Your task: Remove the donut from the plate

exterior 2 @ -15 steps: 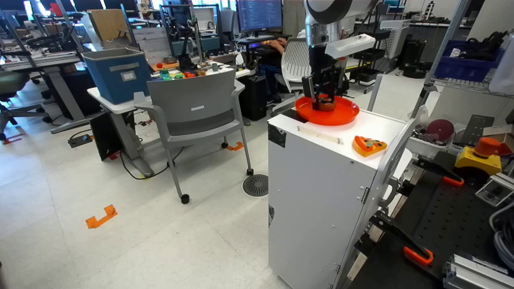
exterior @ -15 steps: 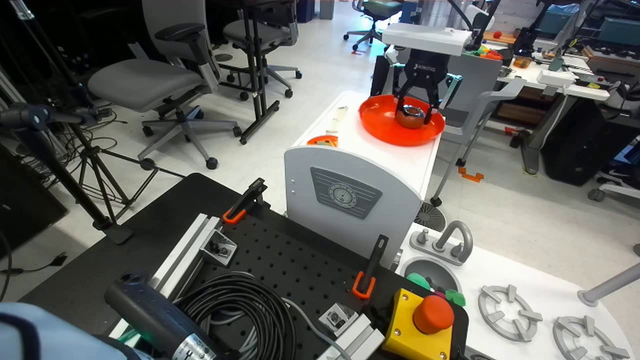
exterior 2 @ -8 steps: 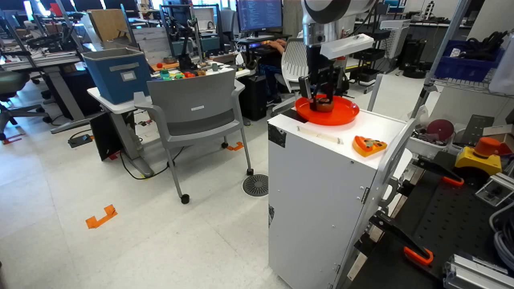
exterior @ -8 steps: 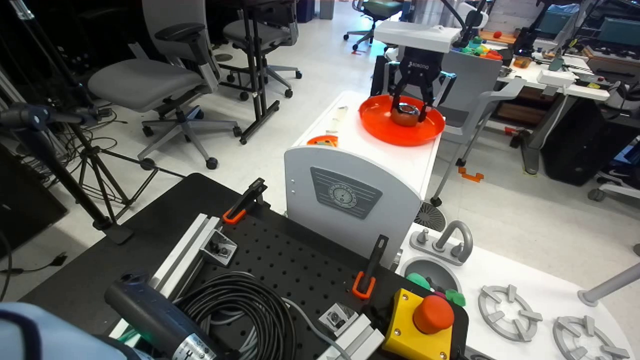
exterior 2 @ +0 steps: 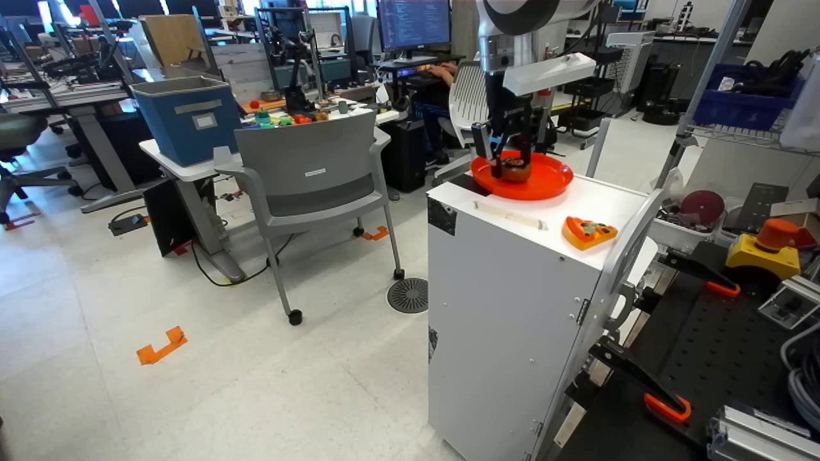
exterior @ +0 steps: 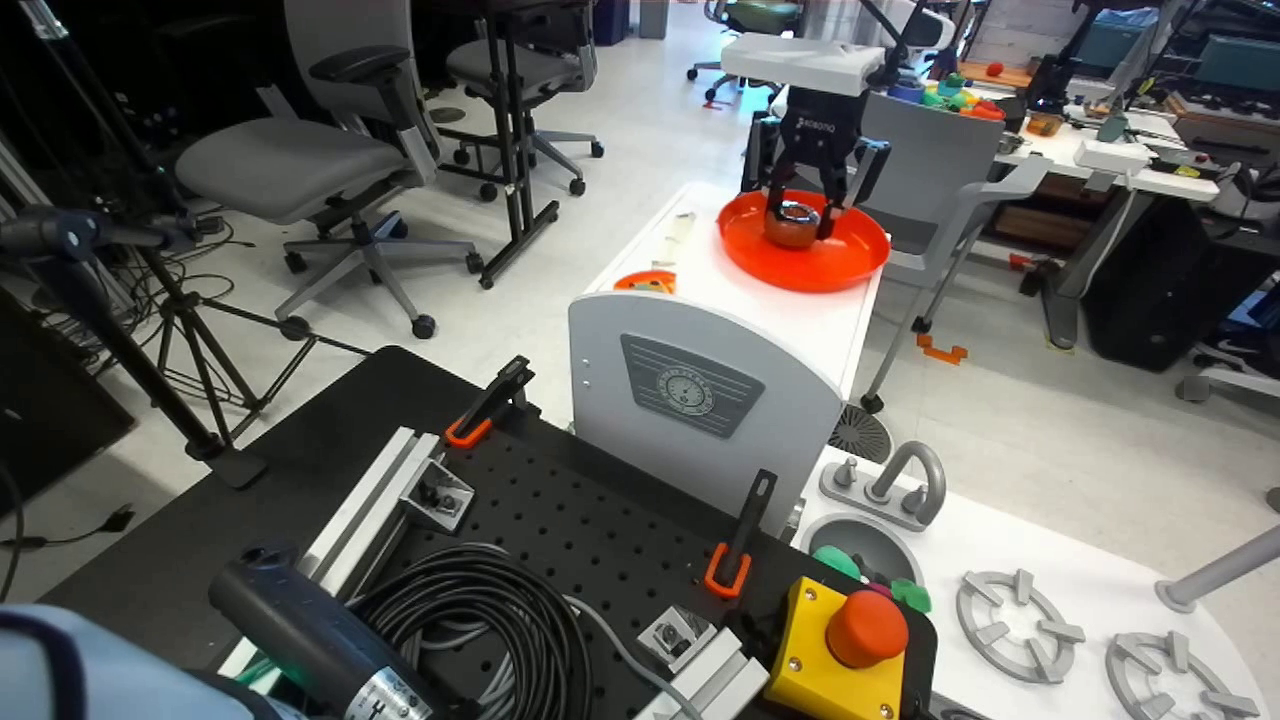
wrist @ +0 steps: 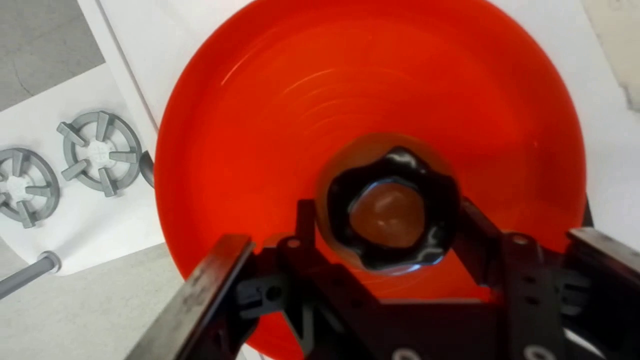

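Observation:
The donut, brown with a shiny dark glaze, shows in both exterior views (exterior: 792, 236) (exterior 2: 516, 171) and in the wrist view (wrist: 390, 212). It is within the rim of the orange-red plate (exterior: 800, 272), which stands on the white box; the plate also shows in an exterior view (exterior 2: 549, 182) and in the wrist view (wrist: 235, 150). My gripper (exterior: 800, 223) points down with its fingers on opposite sides of the donut, shut on it; it also shows in the wrist view (wrist: 386, 206). I cannot tell whether the donut touches the plate's bottom.
A toy pizza slice (exterior 2: 588, 232) lies on the white box (exterior 2: 506, 307) near its grey upright panel (exterior: 700, 390). A grey chair (exterior 2: 314, 169) stands beside the box. A toy stove with grey rings (wrist: 102, 152) and a sink (exterior: 865, 545) adjoin it.
My gripper and the donut have moved together, to the left in both exterior views. The plate and the pizza slice have not moved.

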`<state>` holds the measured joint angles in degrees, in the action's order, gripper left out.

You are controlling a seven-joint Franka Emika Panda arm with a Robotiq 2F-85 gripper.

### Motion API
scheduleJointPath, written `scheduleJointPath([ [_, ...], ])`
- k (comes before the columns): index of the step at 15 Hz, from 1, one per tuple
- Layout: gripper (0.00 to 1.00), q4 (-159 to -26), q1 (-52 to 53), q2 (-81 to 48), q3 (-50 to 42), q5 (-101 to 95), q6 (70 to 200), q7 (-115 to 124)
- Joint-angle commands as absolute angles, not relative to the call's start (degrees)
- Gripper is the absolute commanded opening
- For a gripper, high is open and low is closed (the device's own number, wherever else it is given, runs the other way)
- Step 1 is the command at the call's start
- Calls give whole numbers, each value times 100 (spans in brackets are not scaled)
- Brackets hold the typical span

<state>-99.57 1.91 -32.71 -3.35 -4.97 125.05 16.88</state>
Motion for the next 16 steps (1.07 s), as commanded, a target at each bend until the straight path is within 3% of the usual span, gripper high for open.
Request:
scheduleJointPath([
  [1,42,-10229,324,-3039,-438,-542,12667,1903],
  [16,42,-12010,469,-1826,-540,-692,14066,2531],
])
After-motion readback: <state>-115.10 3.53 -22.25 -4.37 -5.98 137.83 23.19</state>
